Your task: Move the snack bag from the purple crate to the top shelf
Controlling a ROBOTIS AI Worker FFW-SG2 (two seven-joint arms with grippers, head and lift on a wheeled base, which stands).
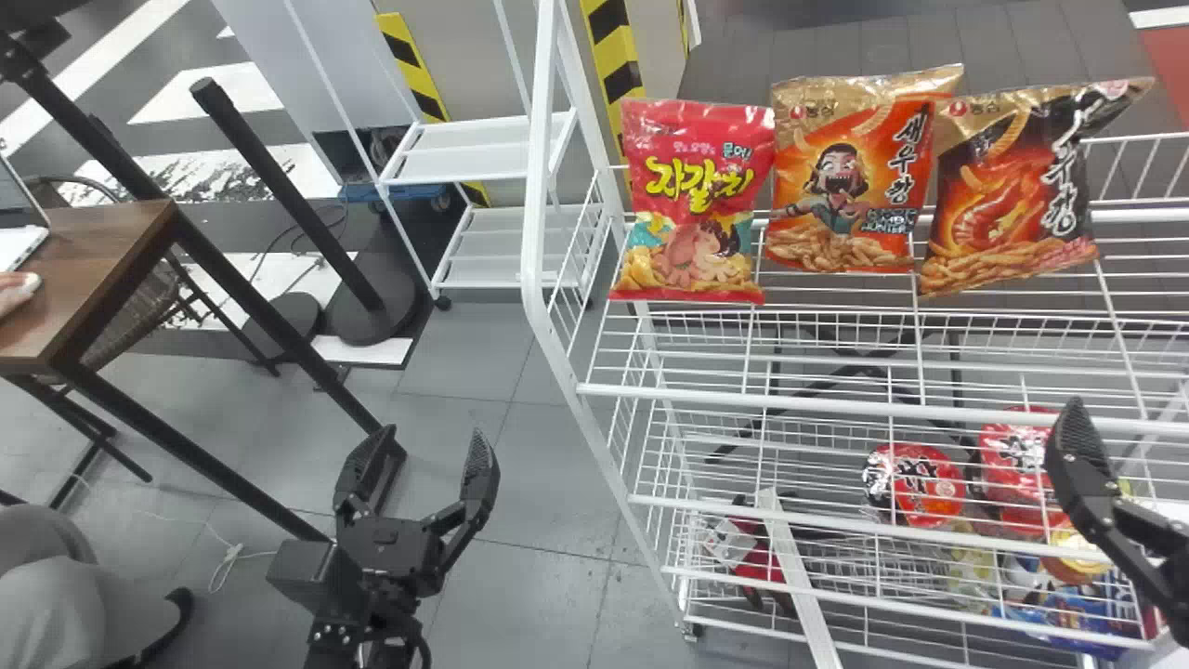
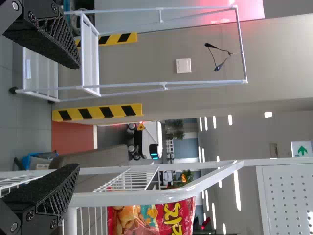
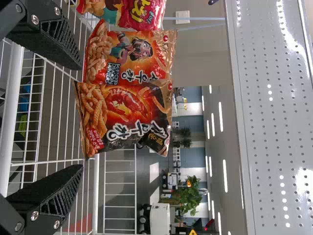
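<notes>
Upright on the white rack's top shelf (image 1: 669, 395) are three snack bags in a row: a pink one (image 1: 692, 200), an orange one (image 1: 850, 186) and a black-and-orange one (image 1: 1017, 190). My left gripper (image 1: 425, 435) is open and holds nothing, left of the rack over the floor. At the right edge, in front of the rack, is my right gripper (image 1: 1087, 474). In the left wrist view the open left gripper (image 2: 78, 115) has the pink bag (image 2: 164, 220) beyond the rack frame. The right wrist view has the right gripper (image 3: 81, 116) open, with the black-and-orange bag (image 3: 122, 110) beyond it.
Lower shelves of the rack hold red round packages (image 1: 915, 485) and blue packages (image 1: 1068, 618). The rack's white side post (image 1: 537, 186) rises between the left gripper and the bags. A brown table (image 1: 93, 269) and black posts are at the left.
</notes>
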